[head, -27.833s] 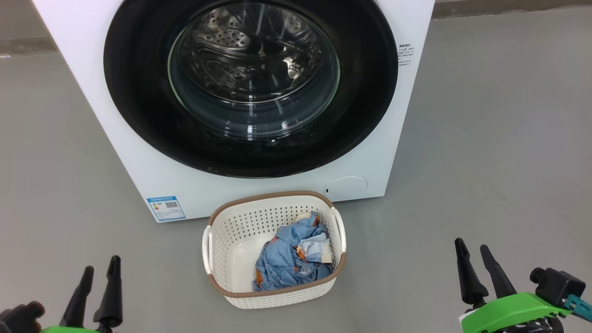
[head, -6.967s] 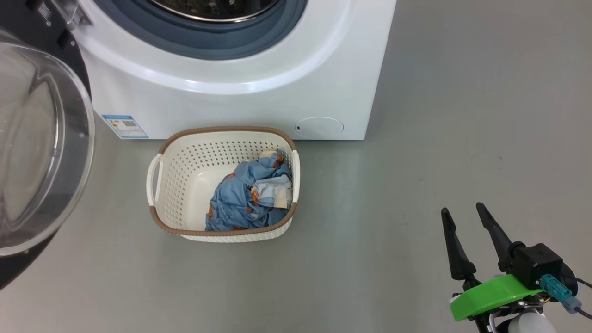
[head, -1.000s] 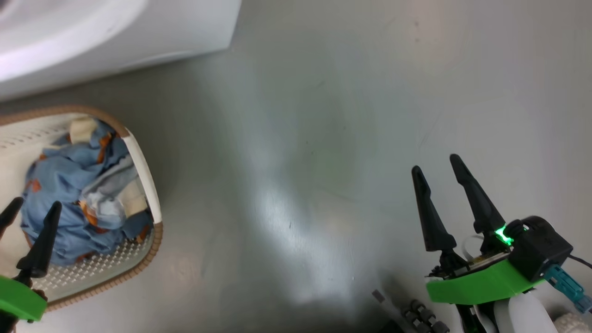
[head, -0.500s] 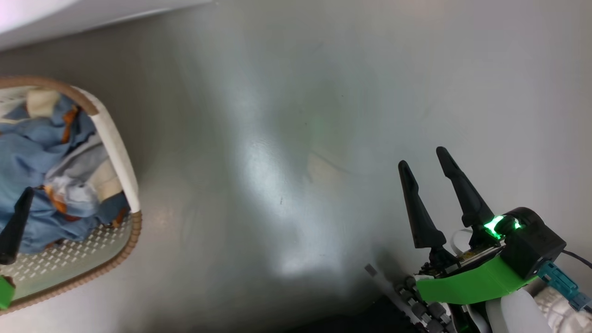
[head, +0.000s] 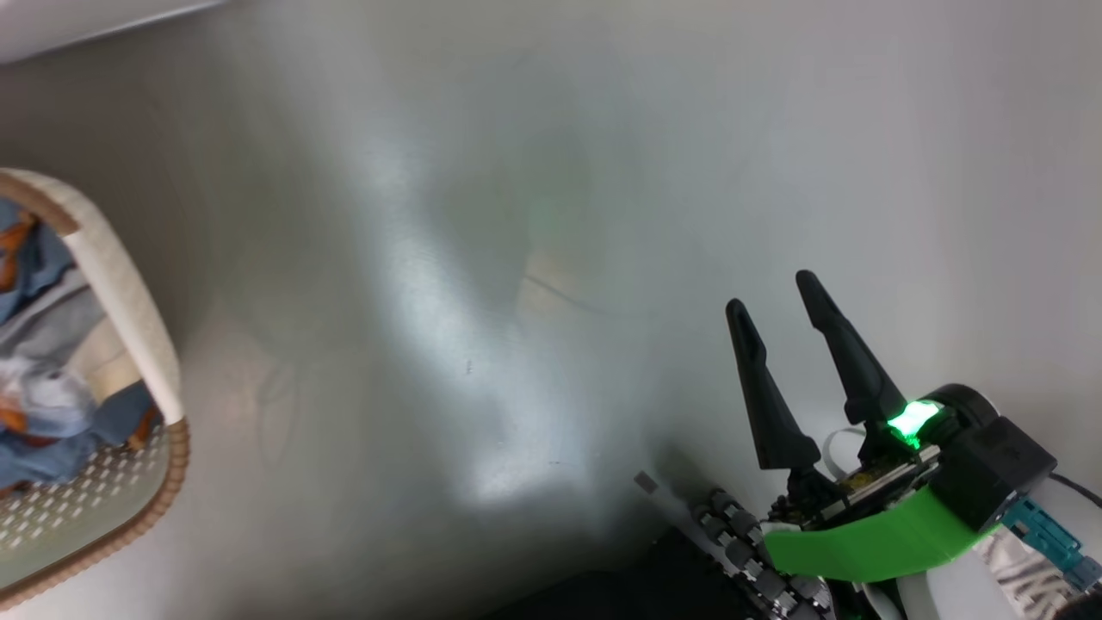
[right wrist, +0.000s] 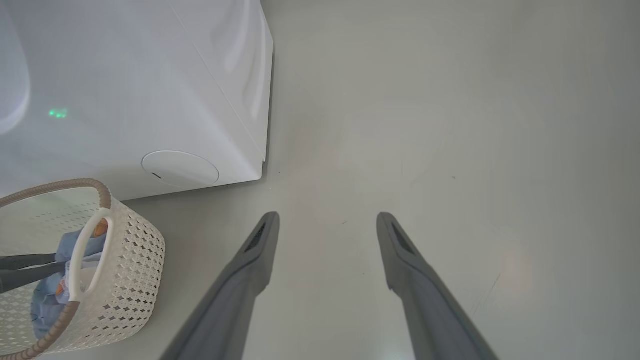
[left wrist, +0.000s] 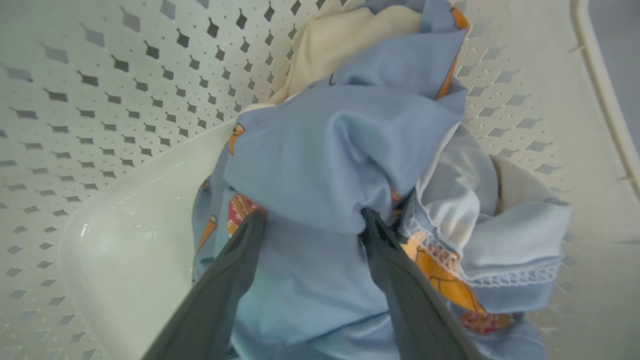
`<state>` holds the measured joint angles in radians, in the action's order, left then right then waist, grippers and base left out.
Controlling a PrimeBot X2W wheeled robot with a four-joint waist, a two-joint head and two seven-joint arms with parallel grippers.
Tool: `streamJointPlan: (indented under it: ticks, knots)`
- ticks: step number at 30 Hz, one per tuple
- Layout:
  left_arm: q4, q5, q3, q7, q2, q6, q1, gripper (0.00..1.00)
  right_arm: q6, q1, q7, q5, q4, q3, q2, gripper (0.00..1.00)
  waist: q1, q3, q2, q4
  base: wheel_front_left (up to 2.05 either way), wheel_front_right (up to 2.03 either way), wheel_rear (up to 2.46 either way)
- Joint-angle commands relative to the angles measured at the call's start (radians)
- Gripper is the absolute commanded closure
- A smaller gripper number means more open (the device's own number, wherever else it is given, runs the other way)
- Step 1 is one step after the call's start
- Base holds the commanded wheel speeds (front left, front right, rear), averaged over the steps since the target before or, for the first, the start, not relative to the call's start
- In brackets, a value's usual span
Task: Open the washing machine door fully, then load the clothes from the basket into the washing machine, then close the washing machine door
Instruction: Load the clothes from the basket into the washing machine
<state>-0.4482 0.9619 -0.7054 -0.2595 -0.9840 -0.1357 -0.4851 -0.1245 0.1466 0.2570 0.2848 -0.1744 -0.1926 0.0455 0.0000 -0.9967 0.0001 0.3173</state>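
- The washing machine (right wrist: 150, 90) is taking up the 10 o'clock part of the right wrist view, with its round filter cap (right wrist: 180, 169) low on the front. In the head view, a white sliver of it is showing at 11 o'clock.
- The basket (right wrist: 135, 260) is sitting on the grey floor (head: 516, 258) just in front of the machine. It is lying at 8 o'clock in the right wrist view and at 9 o'clock in the head view.
- The clothes (left wrist: 340, 150) are lying bunched inside the basket. The left wrist view is bringing out their orange prints and a stitched pale hem.
- The left claw (left wrist: 313, 216) is reaching down into the basket with its jaws wide open. Its fingertips are pressing into the blue fabric on either side of a raised fold, without clamping it.
- The right claw (head: 770, 291) is hovering over bare floor at 4 o'clock in the head view, well apart from the basket. Its fingers are spread, empty, and pointing toward 12 o'clock.
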Motion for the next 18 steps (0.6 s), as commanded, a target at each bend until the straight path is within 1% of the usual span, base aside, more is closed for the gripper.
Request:
streamJointPlan:
  ticks: [1,7,8,9,10,14,18]
  knots:
    - [-0.009,0.003,0.023,-0.002,-0.049,0.005,-0.01,0.0,-0.006,-0.053,0.005,0.011,-0.023,-0.027,0.005,0.0,0.0,-0.012,-0.0001,0.019,0.0,0.0,0.0]
    - [-0.059,0.016,-0.022,-0.002,-0.04,0.005,-0.04,0.0,-0.006,-0.074,0.005,0.022,-0.035,-0.035,0.005,0.0,0.0,-0.016,-0.0001,0.033,0.0,0.0,0.0]
    - [-0.066,0.021,-0.035,-0.002,-0.039,0.005,-0.044,0.17,-0.006,-0.075,0.005,0.023,-0.035,-0.035,0.005,0.0,0.0,-0.016,-0.0001,0.033,0.0,0.0,0.0]
    - [-0.07,0.024,-0.045,-0.002,-0.037,0.005,-0.05,0.75,-0.006,-0.074,0.005,0.024,-0.034,-0.034,0.005,0.0,0.0,-0.015,-0.0001,0.032,0.0,0.0,0.0]
    - [-0.073,0.027,-0.054,-0.002,-0.036,0.005,-0.056,1.0,-0.006,-0.072,0.005,0.024,-0.033,-0.033,0.005,0.0,0.0,-0.014,-0.0001,0.032,0.0,0.0,0.0]
    - [-0.074,0.038,-0.055,-0.002,-0.018,0.005,-0.073,1.0,-0.006,-0.055,0.005,0.025,-0.029,-0.027,0.005,0.0,0.0,0.006,-0.0001,0.016,0.0,0.0,0.0]
    - [-0.068,0.029,-0.017,-0.002,0.015,0.005,-0.063,1.0,-0.006,-0.041,0.005,0.019,-0.021,-0.008,0.005,0.0,0.0,0.049,-0.0001,-0.01,0.0,0.0,0.0]
